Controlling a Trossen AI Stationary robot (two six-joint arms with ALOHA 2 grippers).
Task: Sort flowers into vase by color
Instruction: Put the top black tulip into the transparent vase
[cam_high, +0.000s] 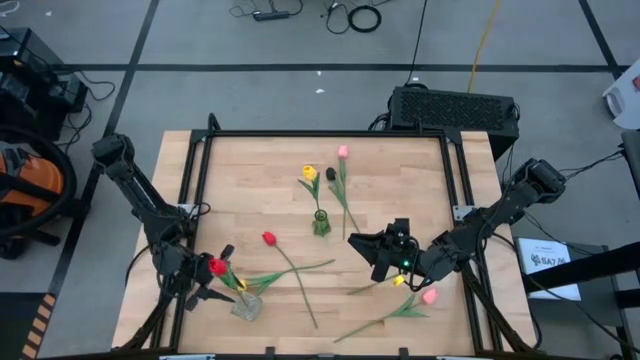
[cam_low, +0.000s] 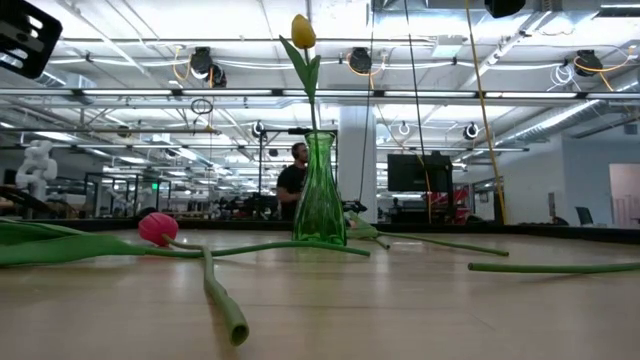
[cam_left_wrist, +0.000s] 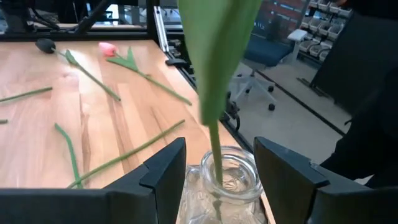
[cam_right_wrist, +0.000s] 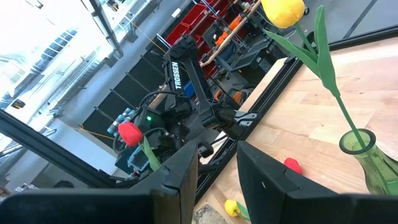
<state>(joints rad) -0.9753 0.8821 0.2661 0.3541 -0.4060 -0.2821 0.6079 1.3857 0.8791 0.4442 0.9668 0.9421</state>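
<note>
Now your left end effector (cam_left_wrist: 214, 180) stood released around the red tulip (cam_high: 218, 266), its stem in the clear vase (cam_left_wrist: 225, 186); next, lift clear and fetch 1 more red.

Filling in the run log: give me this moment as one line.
left gripper: open, around stem in clear vase | right gripper: open, hovering, empty | green vase: one yellow tulip
</note>
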